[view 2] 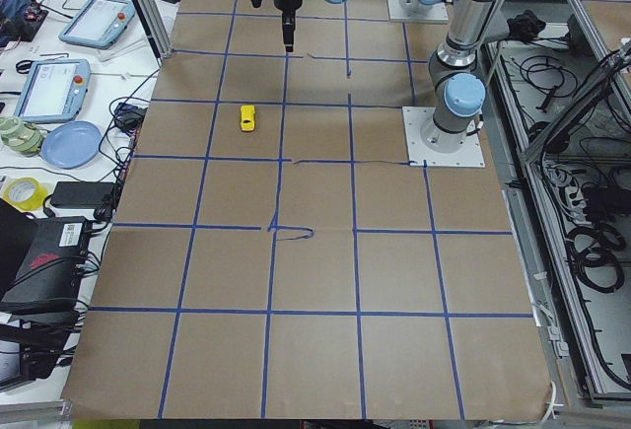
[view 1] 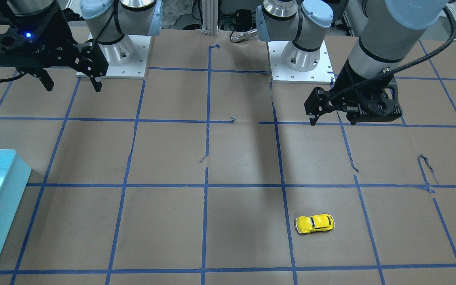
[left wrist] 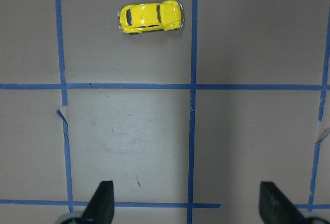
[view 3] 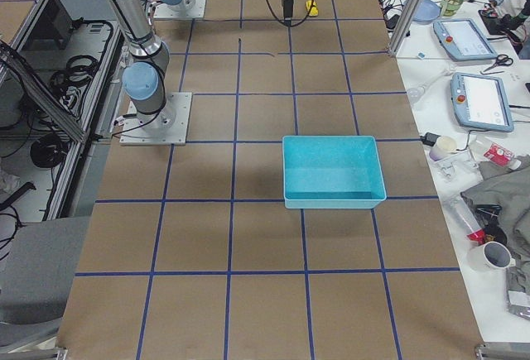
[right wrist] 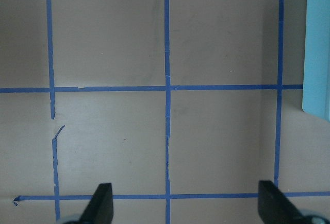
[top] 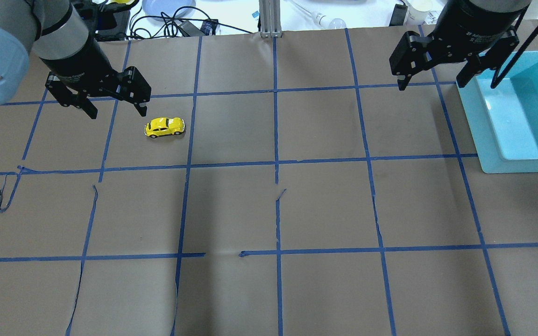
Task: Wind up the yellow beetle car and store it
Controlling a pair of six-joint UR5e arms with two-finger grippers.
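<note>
Crosswise, yellow beetle car (top: 165, 127) on wheels, long axis left-right, left fingers (left wrist: 101, 201) and right fingers (right wrist: 101, 202) spread, empty.

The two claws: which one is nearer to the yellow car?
The left claw, hanging near the yellow car; the right claw is far off, next to the blue bin.

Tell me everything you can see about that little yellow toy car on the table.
The small yellow toy car has a rounded Beetle-style body with a glossy finish like painted metal or plastic. It has dark windows and silvery bumpers at both ends. It sits upright on its wheels on the brown paper-covered table, inside one blue-taped square and close to a tape line without crossing it. Nothing touches it. The robot's left hand hangs open nearby, clear of the car.
</note>
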